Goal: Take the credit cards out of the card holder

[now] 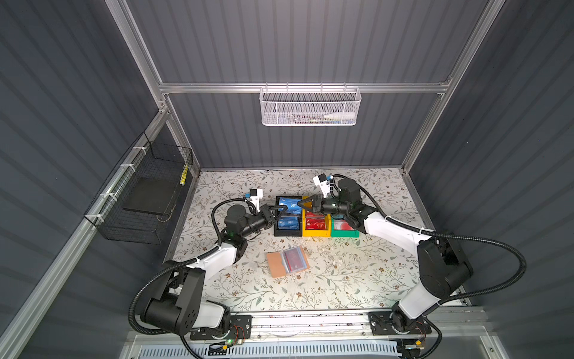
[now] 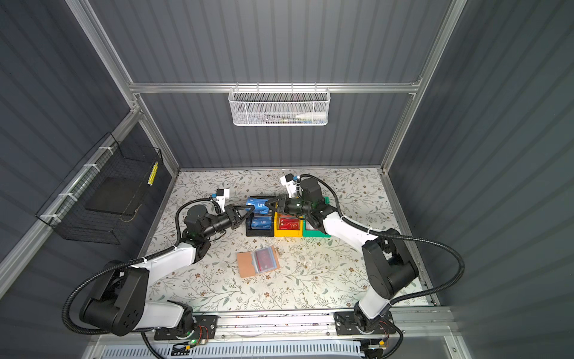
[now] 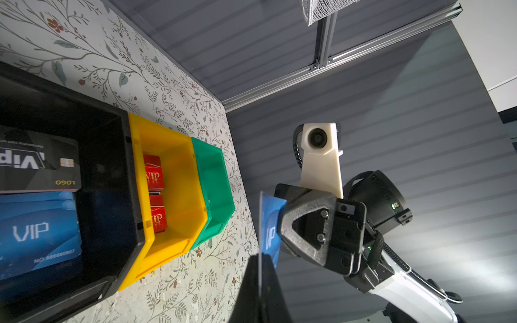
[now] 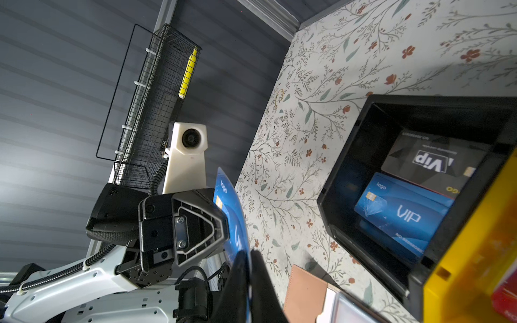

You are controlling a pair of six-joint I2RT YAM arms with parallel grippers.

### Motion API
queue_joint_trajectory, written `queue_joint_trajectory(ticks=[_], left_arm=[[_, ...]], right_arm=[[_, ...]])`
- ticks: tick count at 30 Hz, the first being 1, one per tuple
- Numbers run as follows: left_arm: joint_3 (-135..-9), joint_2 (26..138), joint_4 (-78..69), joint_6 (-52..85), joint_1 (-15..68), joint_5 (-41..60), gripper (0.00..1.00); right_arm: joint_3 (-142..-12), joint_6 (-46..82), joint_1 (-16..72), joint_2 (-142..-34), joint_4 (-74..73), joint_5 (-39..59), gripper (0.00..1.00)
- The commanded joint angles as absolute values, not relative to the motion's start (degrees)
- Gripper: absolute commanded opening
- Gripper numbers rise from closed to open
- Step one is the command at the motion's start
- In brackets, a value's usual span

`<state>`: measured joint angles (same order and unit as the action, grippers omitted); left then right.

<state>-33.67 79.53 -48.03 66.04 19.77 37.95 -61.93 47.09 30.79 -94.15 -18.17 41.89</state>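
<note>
Left fingers [image 3: 249,288] clamp blue card [image 3: 270,221]; right fingers [image 4: 265,293] around it, grip unclear; black bin [image 1: 287,233] below.

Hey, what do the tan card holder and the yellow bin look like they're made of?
Card holder: matte tan cover, probably leather or faux leather, no glare; its sleeves look like clear glossy plastic, a red card showing through. Yellow bin: rigid moulded plastic, smooth with soft sheen.
</note>
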Motion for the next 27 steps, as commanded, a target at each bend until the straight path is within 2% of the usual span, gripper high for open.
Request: queue_joint_trajectory(ticks=[1,4,8,11,14,16,22,27], left_arm=[[-33.17,79.56,-46.69,64.81,19.65,38.67,0.00],[-33.07,79.45,-46.58,64.64,19.60,39.37,0.00],[-33.57,79.88,-47.76,64.78,19.60,41.98,0.00],[-34.18,80.66,-49.17,65.07,19.60,44.91,0.00],[-34.96,81.63,-50.16,65.15,19.60,47.48,0.00],[-35.55,82.40,-50.35,65.12,19.62,48.88,0.00],[-37.03,83.45,-50.63,64.74,19.69,51.26,0.00],[-37.87,84.26,-50.69,64.38,19.69,52.26,0.00]], right_arm=[[-64.51,44.94,30.72,-93.75,-15.25,44.72,0.26],[-67.23,41.59,29.15,-93.34,-8.37,45.87,0.41],[-76.87,30.13,25.61,-94.70,10.48,49.75,0.47],[-91.86,15.70,23.07,-100.53,35.63,53.67,0.48],[-112.91,-0.42,21.97,-111.27,64.08,56.08,0.49],[-124.34,-7.08,21.97,-118.03,76.39,56.86,0.49],[-133.58,-12.31,22.71,-124.26,83.25,57.57,0.48],[-130.68,-15.33,23.97,-123.99,84.44,57.71,0.47]])
